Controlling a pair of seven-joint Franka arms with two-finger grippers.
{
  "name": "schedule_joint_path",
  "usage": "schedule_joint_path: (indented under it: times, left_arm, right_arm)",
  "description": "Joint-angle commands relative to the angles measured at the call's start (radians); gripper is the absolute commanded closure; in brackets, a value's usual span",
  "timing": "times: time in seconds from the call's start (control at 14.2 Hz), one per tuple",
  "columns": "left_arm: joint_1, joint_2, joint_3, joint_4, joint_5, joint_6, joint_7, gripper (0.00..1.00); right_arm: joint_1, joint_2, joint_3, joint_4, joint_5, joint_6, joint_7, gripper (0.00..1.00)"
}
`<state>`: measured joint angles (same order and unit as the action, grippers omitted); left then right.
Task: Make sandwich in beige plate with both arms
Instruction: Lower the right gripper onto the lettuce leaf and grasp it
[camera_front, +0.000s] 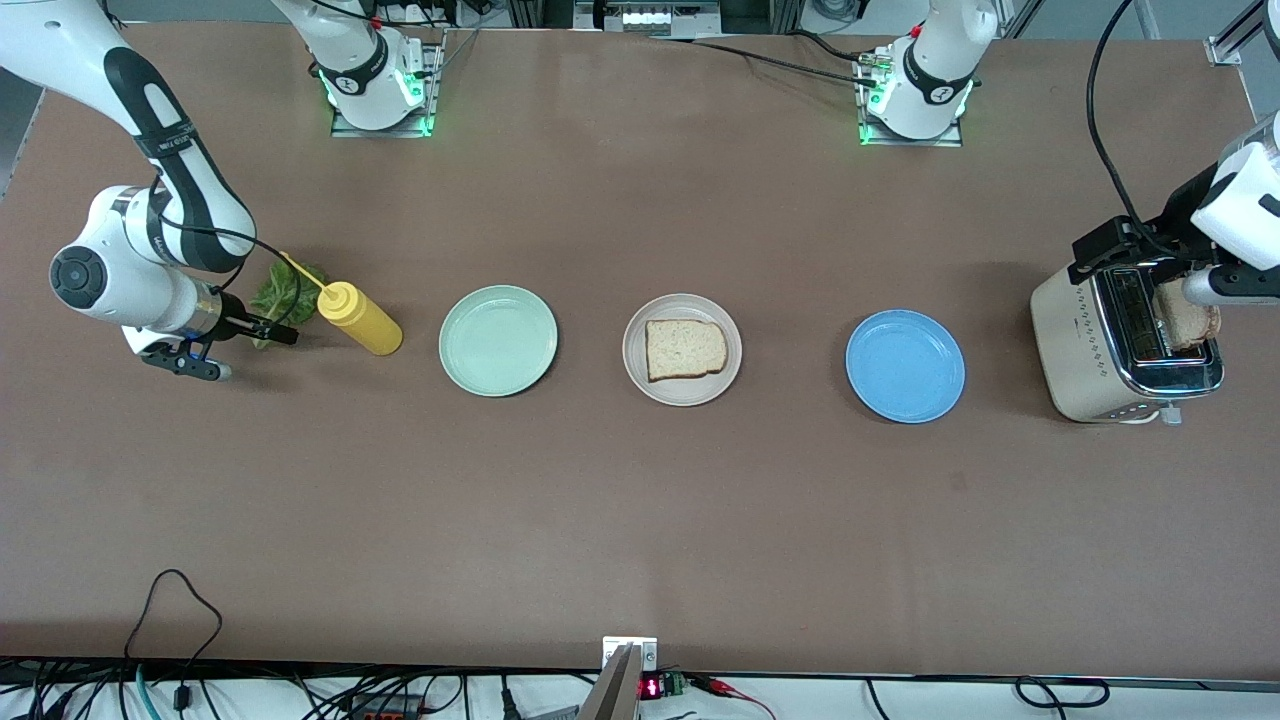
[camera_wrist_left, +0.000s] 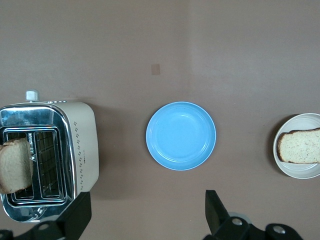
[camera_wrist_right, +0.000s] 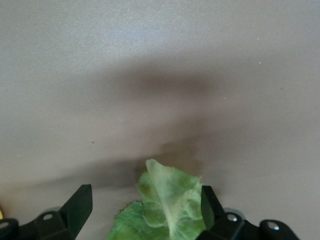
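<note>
The beige plate (camera_front: 730, 372) (camera_wrist_left: 296, 171) sits mid-table with one bread slice (camera_front: 685, 349) (camera_wrist_left: 300, 147) lying flat in it. A second slice (camera_front: 1190, 320) (camera_wrist_left: 16, 165) stands up out of the toaster (camera_front: 1075, 340) (camera_wrist_left: 77, 145) at the left arm's end. A green lettuce leaf (camera_front: 287, 295) (camera_wrist_right: 167, 205) lies on the table at the right arm's end. My right gripper (camera_front: 255, 355) (camera_wrist_right: 145, 210) is low at the leaf, open, with the leaf's edge between its fingers and against one of them. My left gripper (camera_front: 1100, 250) (camera_wrist_left: 149, 217) hangs open and empty beside the toaster.
A yellow squeeze bottle (camera_front: 360, 318) lies next to the lettuce, toward the plates. A pale mint-green plate (camera_front: 497, 340) stands between the bottle and the beige plate. A blue plate (camera_front: 905, 365) (camera_wrist_left: 181, 135) sits between the beige plate and the toaster.
</note>
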<state>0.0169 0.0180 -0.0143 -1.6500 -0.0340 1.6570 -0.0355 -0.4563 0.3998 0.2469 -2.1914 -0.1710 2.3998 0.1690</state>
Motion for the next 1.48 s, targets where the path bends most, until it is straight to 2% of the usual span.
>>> schedule_joint_path:
  times: [0.0, 0.21, 0.35, 0.56, 0.7, 0.91, 1.41]
  left_arm:
    - [-0.002, -0.010, 0.005, -0.007, 0.000, 0.009, 0.008, 0.00]
    - [-0.002, -0.009, 0.005, -0.007, 0.000, 0.009, 0.008, 0.00]
    - [-0.002, -0.009, 0.005, -0.007, 0.000, 0.009, 0.008, 0.00]
    - [-0.002, -0.009, 0.005, -0.007, 0.000, 0.009, 0.008, 0.00]
    - [-0.002, -0.009, 0.005, -0.007, 0.000, 0.009, 0.008, 0.00]
    - [-0.002, -0.010, 0.004, -0.007, 0.000, 0.009, 0.008, 0.00]
    - [-0.002, -0.010, 0.004, -0.007, 0.000, 0.009, 0.008, 0.00]
  right_arm:
    - [-0.022, -0.002, 0.006, -0.010, -0.036, 0.013, 0.007, 0.10]
    - [-0.033, 0.001, 0.005, -0.018, -0.036, 0.013, 0.007, 0.10]
    - [-0.036, 0.001, 0.006, -0.027, -0.038, 0.013, 0.007, 0.18]
    - [-0.038, 0.001, 0.006, -0.034, -0.036, 0.012, 0.006, 0.49]
    - [-0.041, 0.001, 0.006, -0.034, -0.038, 0.010, -0.008, 0.74]
    - [-0.042, -0.002, 0.006, -0.034, -0.036, 0.010, -0.020, 0.99]
    - [-0.067, -0.067, 0.005, -0.018, -0.036, 0.005, -0.198, 1.00]
